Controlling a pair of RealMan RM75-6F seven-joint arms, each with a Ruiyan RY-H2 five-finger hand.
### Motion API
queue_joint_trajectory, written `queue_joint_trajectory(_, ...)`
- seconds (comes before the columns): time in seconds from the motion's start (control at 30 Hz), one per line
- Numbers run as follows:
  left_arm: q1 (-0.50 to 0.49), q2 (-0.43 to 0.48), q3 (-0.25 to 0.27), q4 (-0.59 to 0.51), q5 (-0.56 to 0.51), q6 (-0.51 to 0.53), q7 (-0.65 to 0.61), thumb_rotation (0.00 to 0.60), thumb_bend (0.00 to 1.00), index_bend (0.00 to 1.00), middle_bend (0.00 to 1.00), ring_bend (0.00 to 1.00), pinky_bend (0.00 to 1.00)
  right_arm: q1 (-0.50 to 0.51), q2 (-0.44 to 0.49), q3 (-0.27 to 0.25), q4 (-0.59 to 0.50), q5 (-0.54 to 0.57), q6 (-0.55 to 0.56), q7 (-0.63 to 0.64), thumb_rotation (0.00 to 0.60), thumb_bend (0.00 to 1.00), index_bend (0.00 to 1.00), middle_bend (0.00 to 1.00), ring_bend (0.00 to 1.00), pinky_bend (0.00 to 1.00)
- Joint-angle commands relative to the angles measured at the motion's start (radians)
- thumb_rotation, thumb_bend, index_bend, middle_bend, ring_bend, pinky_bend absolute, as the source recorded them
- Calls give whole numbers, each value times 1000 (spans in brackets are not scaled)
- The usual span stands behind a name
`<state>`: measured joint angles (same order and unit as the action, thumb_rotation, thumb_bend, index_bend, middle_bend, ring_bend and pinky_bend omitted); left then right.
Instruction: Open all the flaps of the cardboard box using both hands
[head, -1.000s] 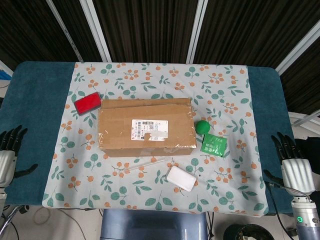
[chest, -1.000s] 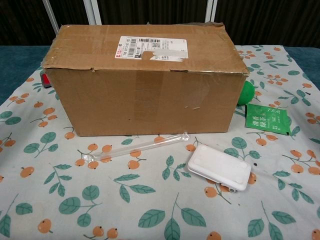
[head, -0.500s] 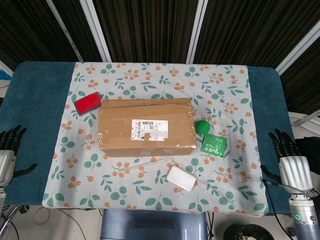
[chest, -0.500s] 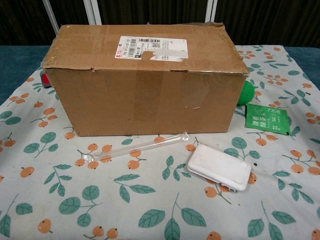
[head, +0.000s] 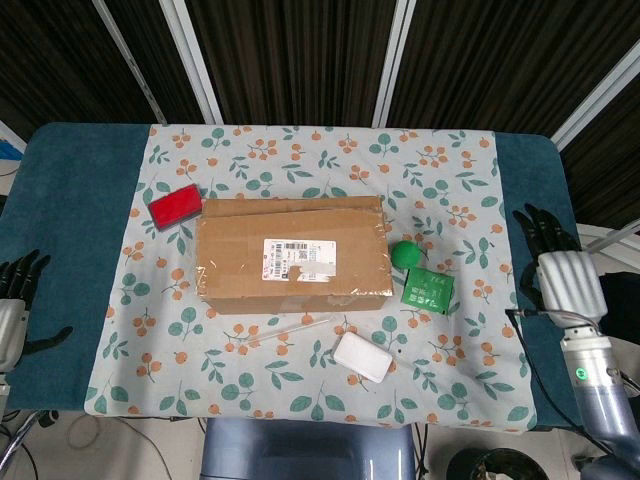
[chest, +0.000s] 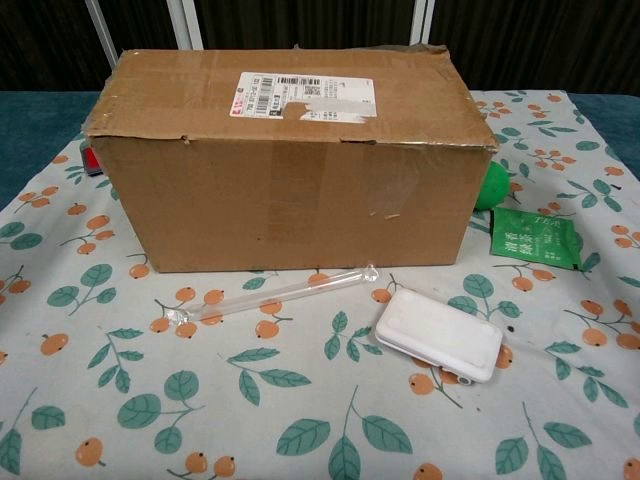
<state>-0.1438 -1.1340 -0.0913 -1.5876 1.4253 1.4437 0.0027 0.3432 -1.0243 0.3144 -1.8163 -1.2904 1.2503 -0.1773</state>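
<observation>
A brown cardboard box (head: 292, 252) (chest: 290, 160) stands in the middle of the floral cloth, its top flaps lying flat with a white label and clear tape over them. My left hand (head: 12, 305) hovers at the table's left edge, fingers spread, holding nothing. Over the blue strip at the right sits my right hand (head: 555, 265), fingers apart and empty, well clear of the box. Neither hand shows in the chest view.
A red block (head: 175, 206) lies at the box's back left. Right of the box are a green ball (head: 404, 254) and a green tea packet (head: 428, 290) (chest: 535, 240). In front lie a clear glass rod (chest: 270, 296) and a white case (head: 362, 356) (chest: 439, 335).
My right hand has moved forward along the right edge, up in the head view and slightly inward. The left hand and the box have stayed put.
</observation>
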Motion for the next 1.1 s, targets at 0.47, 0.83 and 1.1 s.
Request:
queue_joint_trajectory(0.47,-12,-5,-21,-4,-64,-37,22,600,35,0,0,0,0,504,-147,172,211,445,-391,-181,600,1000,354,280,279,313)
queue_joint_trajectory(0.83,-19,-4,-27,-2,-90,-62,10,600,35,0,0,0,0,637,-275,144,321,524,-430,-203,600,1000,371,305,298,351)
queue_joint_trajectory(1.1,-21,3,-27,-7,-95,-76,-10,600,35,0,0,0,0,697,-349,115,372,558,-437,-219,600,1000,378,313,301,352)
